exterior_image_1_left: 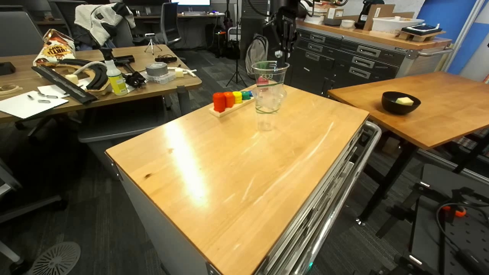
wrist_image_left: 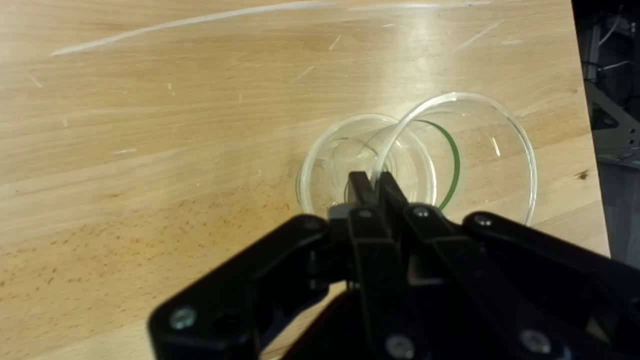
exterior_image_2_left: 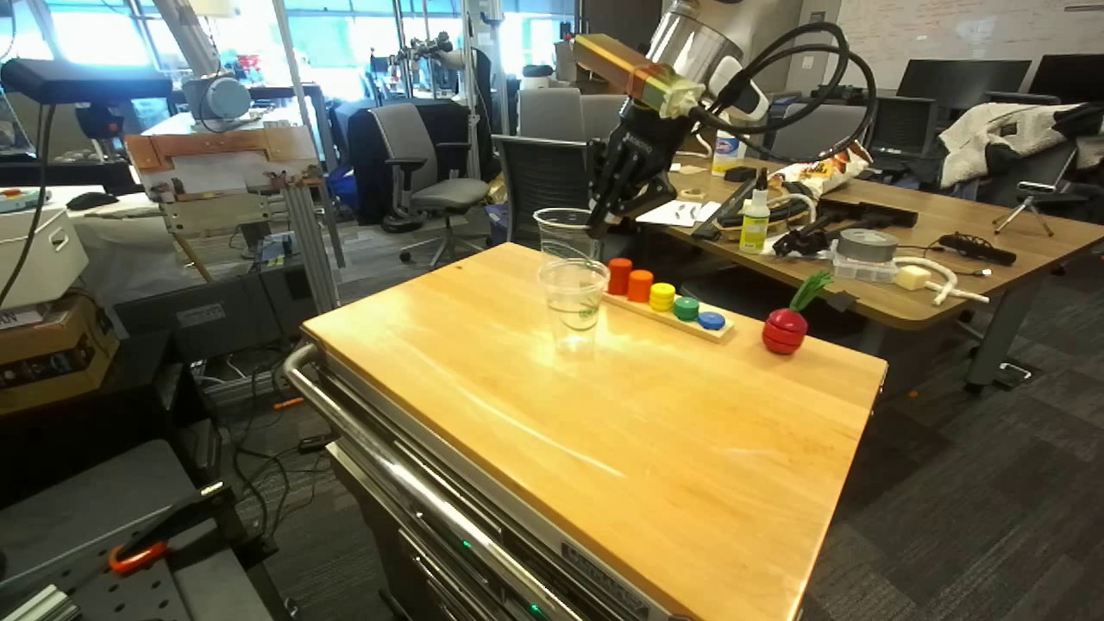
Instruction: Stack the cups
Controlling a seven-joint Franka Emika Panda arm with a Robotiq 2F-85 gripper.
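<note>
One cup (exterior_image_2_left: pixel 566 237) hangs near centre in an exterior view, rim clamped in the claw (wrist_image_left: pixel 372 182); nesting it in the lower cup (exterior_image_2_left: pixel 573 308) seems left to do.

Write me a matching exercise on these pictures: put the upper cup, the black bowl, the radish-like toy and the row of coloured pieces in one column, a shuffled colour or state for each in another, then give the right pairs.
Column one
1. Upper cup
2. Black bowl
3. Radish-like toy
4. Row of coloured pieces

Column two
A. Red, topped with green
B. Rim pinched in the claw
C. Red at one end, blue at the other
D. Holding a pale yellow piece

Right pairs: 1-B, 2-D, 3-A, 4-C
</note>
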